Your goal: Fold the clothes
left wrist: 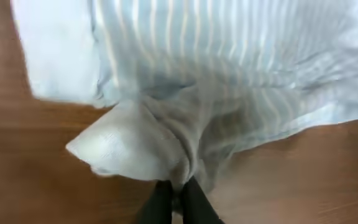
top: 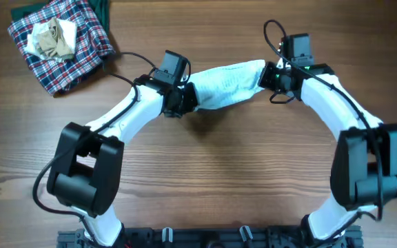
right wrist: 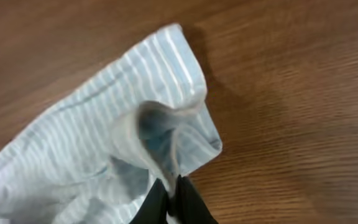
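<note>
A light blue and white striped garment [top: 227, 85] hangs stretched between my two grippers above the middle of the wooden table. My left gripper [top: 187, 96] is shut on the garment's left end; in the left wrist view the cloth [left wrist: 216, 74] bunches into the black fingertips [left wrist: 178, 190]. My right gripper [top: 266, 76] is shut on the garment's right end; in the right wrist view a pinched fold of the striped cloth [right wrist: 98, 143] rises from the fingertips [right wrist: 173, 186].
A pile of clothes lies at the far left corner: a red, white and blue plaid garment [top: 81, 41] with a crumpled beige cloth [top: 54, 38] on top and a dark green piece [top: 102, 10] behind. Bare wood [top: 226, 179] lies in front of the arms.
</note>
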Controlling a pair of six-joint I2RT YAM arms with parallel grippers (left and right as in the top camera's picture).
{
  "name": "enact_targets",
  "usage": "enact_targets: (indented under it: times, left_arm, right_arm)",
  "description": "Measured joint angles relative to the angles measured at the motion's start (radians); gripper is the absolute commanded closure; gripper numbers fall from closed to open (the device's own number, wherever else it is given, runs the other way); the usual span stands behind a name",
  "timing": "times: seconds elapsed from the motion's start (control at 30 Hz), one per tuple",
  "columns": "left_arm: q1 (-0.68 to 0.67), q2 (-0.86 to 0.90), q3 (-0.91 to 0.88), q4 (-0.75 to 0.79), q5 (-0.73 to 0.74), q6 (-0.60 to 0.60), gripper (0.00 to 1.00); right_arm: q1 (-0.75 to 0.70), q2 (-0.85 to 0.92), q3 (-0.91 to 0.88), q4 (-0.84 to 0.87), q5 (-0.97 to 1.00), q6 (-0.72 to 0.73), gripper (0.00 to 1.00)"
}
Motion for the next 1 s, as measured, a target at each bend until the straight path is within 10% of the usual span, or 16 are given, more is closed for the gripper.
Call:
enact_targets:
  times: [1.0]
  left_arm:
    - [0.097,-0.002,0.000,0.039,-0.159,0.019,0.86]
  right_arm:
    - [0.000,0.179,-0.002,0.415,-0.138,0.237,0.96]
